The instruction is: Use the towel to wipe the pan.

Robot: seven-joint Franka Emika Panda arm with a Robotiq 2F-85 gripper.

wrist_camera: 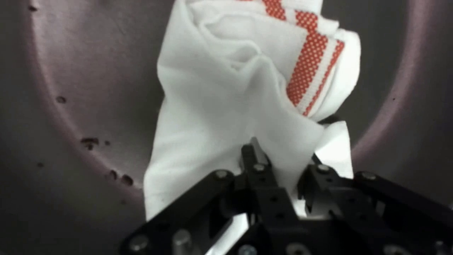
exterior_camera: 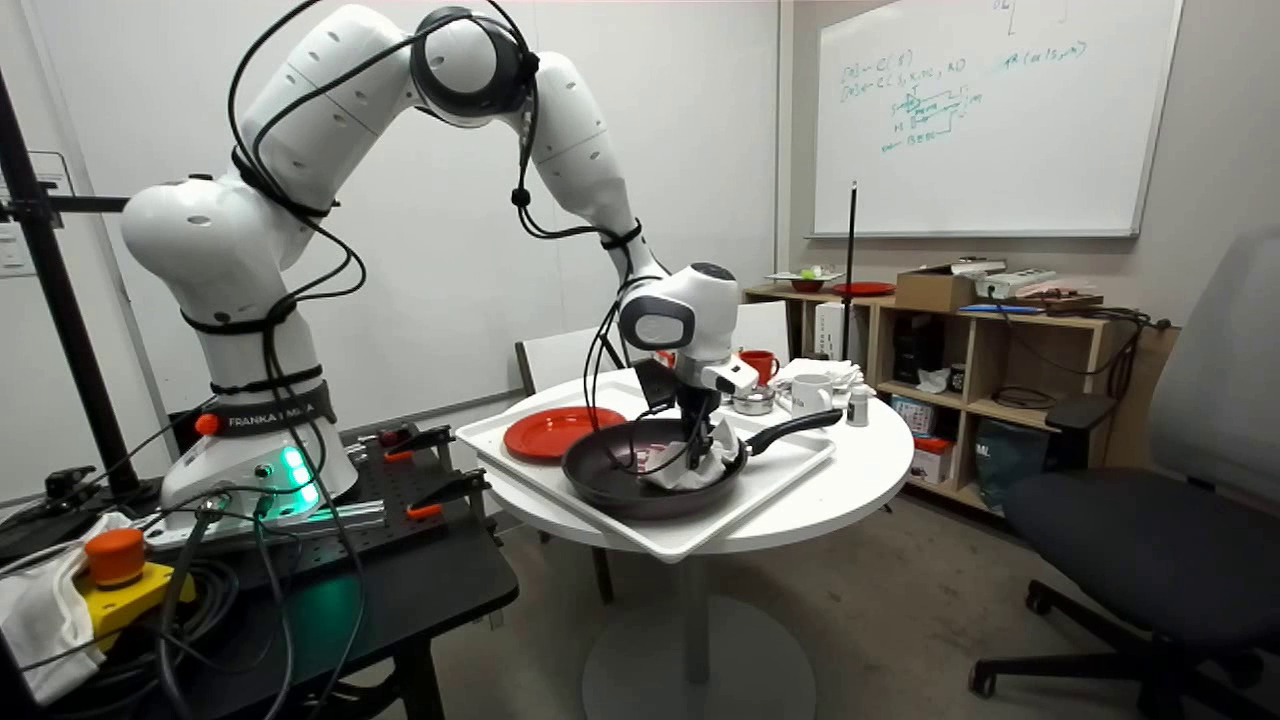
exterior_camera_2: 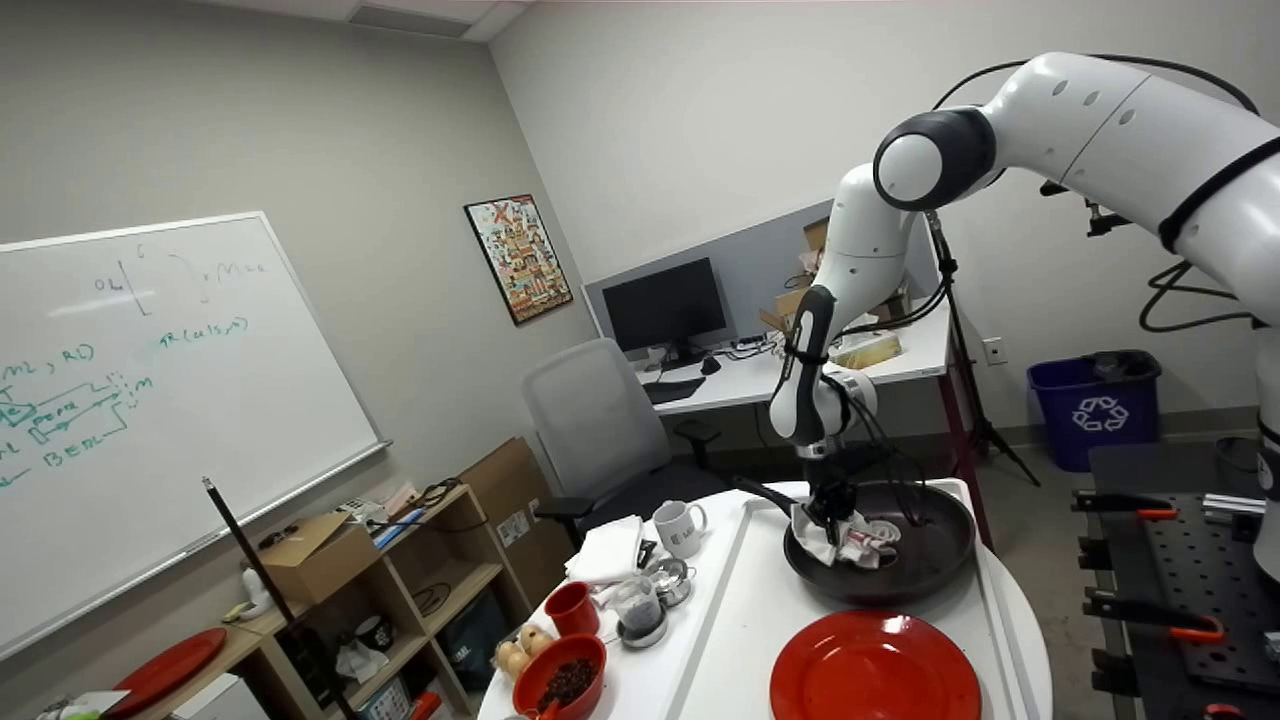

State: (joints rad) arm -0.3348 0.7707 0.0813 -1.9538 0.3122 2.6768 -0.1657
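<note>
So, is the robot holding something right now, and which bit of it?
Yes, the towel. The gripper is shut on a bunched fold of its plain white part, away from the red stripes.

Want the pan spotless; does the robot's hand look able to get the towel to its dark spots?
Probably yes: the hand grips the towel inside the pan, with only bare pan surface between it and the dark spots.

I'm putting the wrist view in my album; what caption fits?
Black pincer closed on a red-striped white towel in the pan, with dark specks beside it.
</note>
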